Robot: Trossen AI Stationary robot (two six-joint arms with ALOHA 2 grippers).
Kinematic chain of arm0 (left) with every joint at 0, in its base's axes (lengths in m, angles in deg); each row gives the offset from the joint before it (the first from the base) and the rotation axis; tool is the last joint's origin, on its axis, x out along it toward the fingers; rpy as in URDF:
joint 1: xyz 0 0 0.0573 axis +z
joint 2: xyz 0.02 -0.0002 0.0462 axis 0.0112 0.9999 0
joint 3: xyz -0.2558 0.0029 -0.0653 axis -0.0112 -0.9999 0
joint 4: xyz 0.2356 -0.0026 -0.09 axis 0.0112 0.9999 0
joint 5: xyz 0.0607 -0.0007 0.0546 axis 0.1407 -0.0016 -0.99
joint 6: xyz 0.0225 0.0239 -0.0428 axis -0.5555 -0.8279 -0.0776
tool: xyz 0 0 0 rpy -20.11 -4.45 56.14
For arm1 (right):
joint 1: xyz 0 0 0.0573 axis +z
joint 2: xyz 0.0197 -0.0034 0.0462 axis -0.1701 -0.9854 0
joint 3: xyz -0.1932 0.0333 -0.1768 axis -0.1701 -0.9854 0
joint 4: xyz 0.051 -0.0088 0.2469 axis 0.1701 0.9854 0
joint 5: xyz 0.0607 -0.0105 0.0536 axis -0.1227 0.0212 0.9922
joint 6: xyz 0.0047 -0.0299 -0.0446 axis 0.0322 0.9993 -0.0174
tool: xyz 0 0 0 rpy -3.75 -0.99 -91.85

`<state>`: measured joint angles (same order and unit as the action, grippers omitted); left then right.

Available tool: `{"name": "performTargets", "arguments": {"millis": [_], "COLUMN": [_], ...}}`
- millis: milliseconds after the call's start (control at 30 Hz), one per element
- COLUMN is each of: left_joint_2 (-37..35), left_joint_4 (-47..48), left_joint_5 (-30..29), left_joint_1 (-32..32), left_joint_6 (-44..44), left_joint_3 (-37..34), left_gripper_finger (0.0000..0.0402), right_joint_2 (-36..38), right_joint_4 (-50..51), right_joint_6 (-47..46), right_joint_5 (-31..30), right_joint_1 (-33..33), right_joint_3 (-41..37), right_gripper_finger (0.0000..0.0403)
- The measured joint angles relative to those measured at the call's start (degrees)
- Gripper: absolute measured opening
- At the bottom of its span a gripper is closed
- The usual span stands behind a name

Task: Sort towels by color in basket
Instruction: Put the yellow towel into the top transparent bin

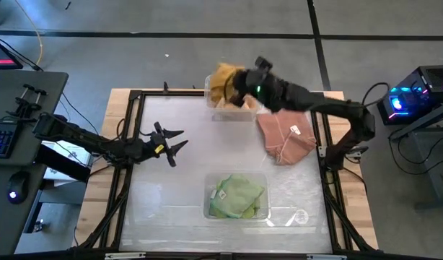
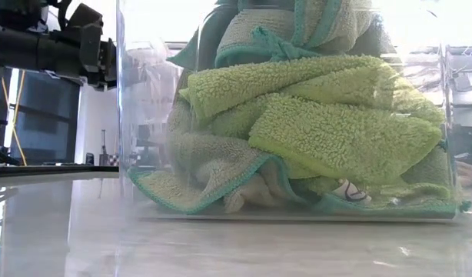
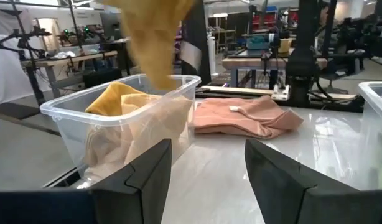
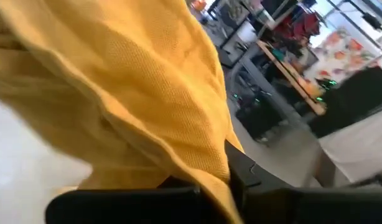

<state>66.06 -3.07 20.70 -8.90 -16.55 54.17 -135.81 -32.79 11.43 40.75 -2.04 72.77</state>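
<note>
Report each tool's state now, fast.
Left tool: open, holding nothing, over bare table.
Right tool: shut on the yellow towel, above the far bin.

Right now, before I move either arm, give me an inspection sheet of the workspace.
Surface: glossy white table, bare around the bins.
Job's things: green towels in near clear bin; yellow towels in far clear bin; peach towels loose on table.
Clutter: nothing seen.
Tools: left tool open, empty, mid-table; right tool shut on a yellow towel above the far bin.
Cables: yellow cable on floor.
Surroundings: keyboard and mouse desk; lit computer.
</note>
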Motion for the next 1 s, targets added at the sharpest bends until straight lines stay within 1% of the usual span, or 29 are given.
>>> {"name": "performTargets", "arguments": {"millis": [100,133,267,400,467,533,633,733,800,900,1000], "left_joint_2": [0.0,0.0,0.0,0.1,0.1,0.1,0.1,0.2,0.2,0.2,0.2], "left_joint_4": [0.0,0.1,1.9,3.1,3.2,3.2,3.3,3.6,3.6,3.7,3.8], "left_joint_5": [0.0,0.0,0.0,0.0,0.0,0.0,0.0,0.0,0.0,0.0,0.0], "left_joint_1": [-0.3,-0.3,-0.3,-0.3,-0.3,-0.3,-0.3,-0.3,-0.3,-0.3,-0.3], "left_joint_6": [0.0,0.0,0.0,0.2,0.2,0.2,0.7,1.1,1.1,1.1,1.5], "left_joint_3": [0.0,0.0,0.0,0.0,0.0,0.0,0.0,0.0,0.0,0.0,0.0], "left_gripper_finger": [0.0189,0.0189,0.0189,0.0188,0.0188,0.0188,0.0188,0.0188,0.0188,0.0188,0.0188], "right_joint_2": [-0.4,-0.8,-4.2,-9.4,-11.4,-12.6,-12.5,-12.3,-12.2,-12.2,-11.8], "right_joint_4": [1.6,1.6,3.4,3.7,4.4,4.9,8.1,16.7,22.7,33.0,37.9], "right_joint_6": [1.1,0.3,-5.5,-9.1,-10.4,-11.7,-13.8,-14.8,-14.8,-15.7,-17.9], "right_joint_5": [4.4,7.2,21.5,30.6,32.8,33.2,35.8,40.8,43.1,43.6,43.7], "right_joint_1": [-6.1,-8.1,-14.7,-17.8,-18.7,-19.4,-20.3,-21.8,-22.4,-23.0,-23.0], "right_joint_3": [0.9,0.4,-2.3,-3.4,-3.4,-3.4,-3.2,0.0,3.2,9.4,14.2], "right_gripper_finger": [0.0006,0.0006,0.0006,0.0009,0.0015,0.0026,0.0060,0.0107,0.0139,0.0176,0.0191]}}
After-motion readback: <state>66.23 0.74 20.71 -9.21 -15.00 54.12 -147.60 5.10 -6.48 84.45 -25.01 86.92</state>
